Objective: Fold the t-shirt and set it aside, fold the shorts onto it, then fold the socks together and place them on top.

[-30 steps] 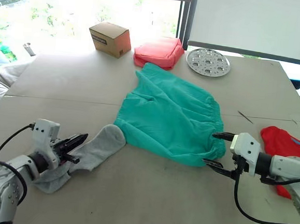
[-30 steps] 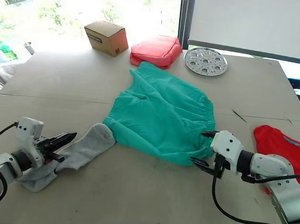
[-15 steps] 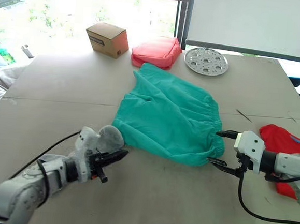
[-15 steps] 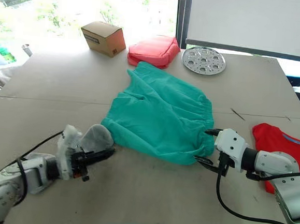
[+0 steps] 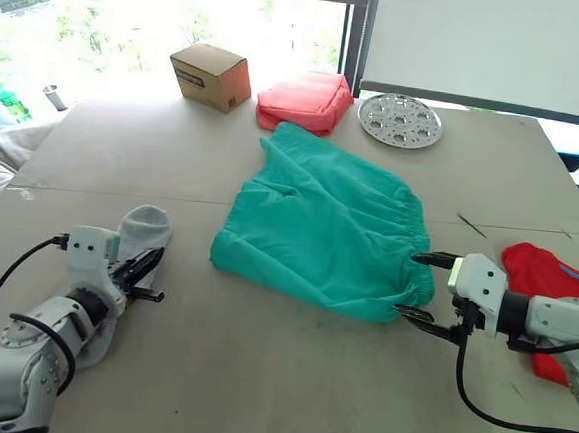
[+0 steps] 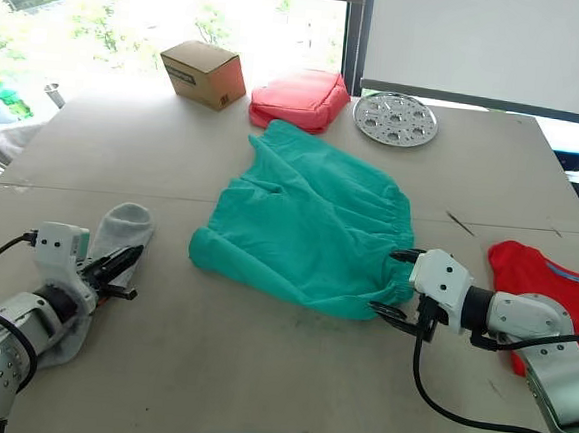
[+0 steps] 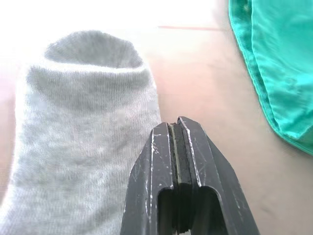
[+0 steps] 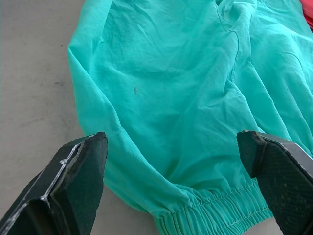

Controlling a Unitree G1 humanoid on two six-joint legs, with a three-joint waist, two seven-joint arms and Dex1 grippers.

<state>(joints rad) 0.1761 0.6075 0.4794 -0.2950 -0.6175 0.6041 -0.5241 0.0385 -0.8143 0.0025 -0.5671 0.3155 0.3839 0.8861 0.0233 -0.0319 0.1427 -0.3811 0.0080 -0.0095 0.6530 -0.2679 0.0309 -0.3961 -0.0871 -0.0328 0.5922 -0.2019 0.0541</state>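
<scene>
Nearest, at the robot's left: left gripper (image 5: pixel 145 265), fingers pressed together with nothing between them, tips lying against the edge of the socks (image 5: pixel 140 233), a light grey knitted item flat on the desk (image 5: pixel 287 377), its rounded end pointing away from the robot, the rest running back under the left arm. Nearest, at the robot's right: right gripper (image 5: pixel 419 287), fingers spread wide apart, set at the gathered elastic waistband corner of the shorts (image 5: pixel 319 224), one finger on either side of the hem; whether they touch the cloth cannot be told. Shorts: teal-green, spread loosely with folds across the middle of the desk, well apart from the socks. T-shirt (image 5: pixel 555 283): bright red, lying at the right edge of the desk behind the right arm, partly hidden by it. Far side of the desk, left to right: cardboard box (image 5: pixel 211 75); coral-pink padded pouch (image 5: pixel 306 100), just beyond the far tip of the shorts; round perforated metal tray (image 5: pixel 400 119).
</scene>
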